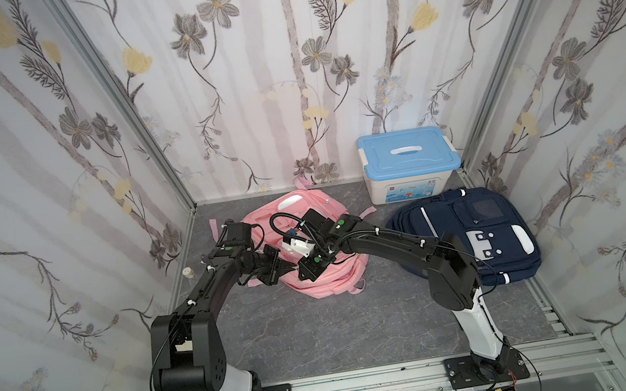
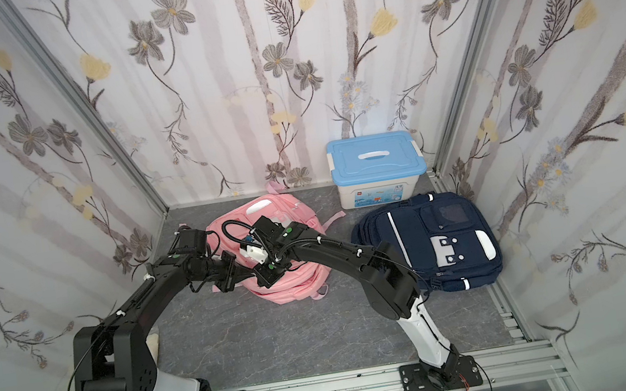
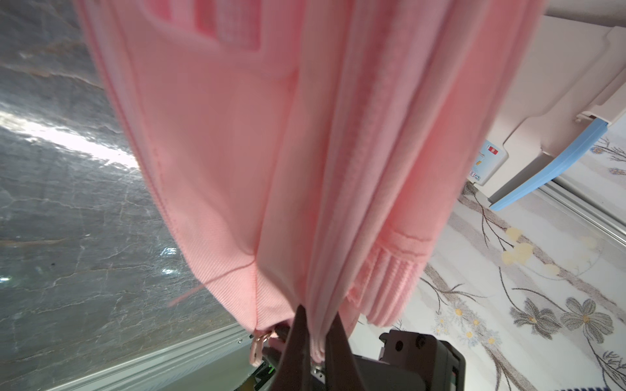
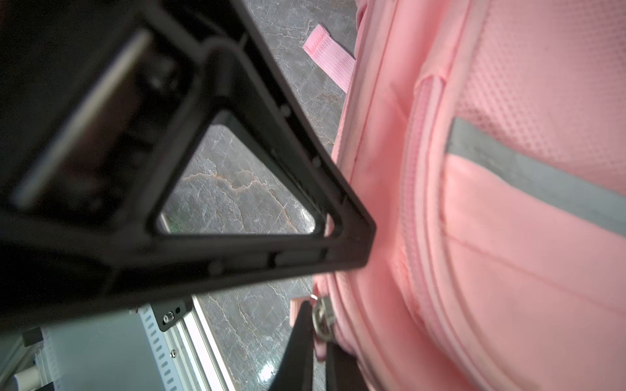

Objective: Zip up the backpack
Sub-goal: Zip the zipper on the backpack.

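Observation:
The pink backpack [image 1: 331, 284] [image 2: 296, 289] lies flat at the middle back of the floor. Both arms meet at its near left corner. In the left wrist view my left gripper [image 3: 318, 316] is shut on a fold of the backpack's pink fabric [image 3: 237, 152] at the seam. A pink zipper pull [image 3: 259, 342] hangs just beside it. My right gripper [image 4: 316, 320] is shut on the zipper pull [image 4: 321, 316], a metal slider with a pink tab, at the edge of the backpack [image 4: 474, 237]. In both top views the left gripper [image 1: 284, 270] [image 2: 241, 276] and right gripper [image 1: 305, 275] [image 2: 264, 281] nearly touch.
A navy backpack [image 1: 476, 231] lies to the right, partly under the right arm. A white box with a blue lid [image 1: 409, 161] stands at the back wall. A small white object [image 1: 187, 272] sits by the left wall. Floral walls close in three sides.

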